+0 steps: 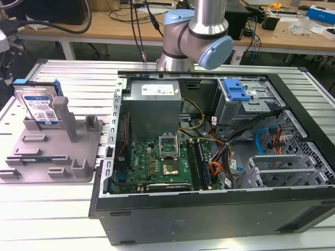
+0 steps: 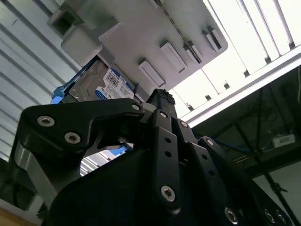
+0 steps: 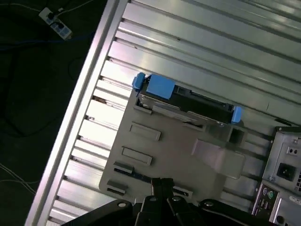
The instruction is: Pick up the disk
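Gripper [image 3: 162, 184] hovered above the grey plastic fixture [image 3: 174, 146], fingers pressed together on nothing, apart from the disk [image 3: 188, 101]. Disk stood on edge in a fixture slot at the exterior view's left, just beside an upright post [image 1: 63, 112]. Judged best grasp: straight down across the flat metal faces, clear of post. Slick label, blue plastic rails, matte fixture, ribbed aluminium table [image 1: 68, 78].

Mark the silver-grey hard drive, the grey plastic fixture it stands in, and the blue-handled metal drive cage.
Silver-grey hard drive [image 1: 42, 110], exterior view: its white-and-blue label.
Grey plastic fixture [image 1: 55, 154], exterior view: its flat base.
Blue-handled metal drive cage [image 1: 236, 90], exterior view: its blue handle.
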Robot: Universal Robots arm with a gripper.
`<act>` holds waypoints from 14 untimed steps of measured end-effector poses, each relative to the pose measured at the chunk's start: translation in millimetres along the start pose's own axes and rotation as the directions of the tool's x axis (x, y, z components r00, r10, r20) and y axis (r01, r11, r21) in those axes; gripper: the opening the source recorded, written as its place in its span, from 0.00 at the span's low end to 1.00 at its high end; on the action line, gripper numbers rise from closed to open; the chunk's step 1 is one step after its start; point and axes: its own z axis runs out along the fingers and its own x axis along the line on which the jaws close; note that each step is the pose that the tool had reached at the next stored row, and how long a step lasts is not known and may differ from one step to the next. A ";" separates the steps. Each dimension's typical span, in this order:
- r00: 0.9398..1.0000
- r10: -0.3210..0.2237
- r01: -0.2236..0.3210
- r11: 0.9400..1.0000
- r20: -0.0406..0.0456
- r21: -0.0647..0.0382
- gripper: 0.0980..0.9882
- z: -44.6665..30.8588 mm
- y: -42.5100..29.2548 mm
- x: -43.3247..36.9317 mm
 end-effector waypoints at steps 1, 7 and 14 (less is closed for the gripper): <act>0.999 -0.040 0.040 0.999 -0.002 0.000 0.01 0.0 0.0 0.0; 0.986 -0.165 0.165 0.986 -0.006 0.000 0.01 0.2 0.0 0.0; 0.920 -0.391 0.391 0.920 -0.014 -0.003 0.01 0.5 0.0 0.0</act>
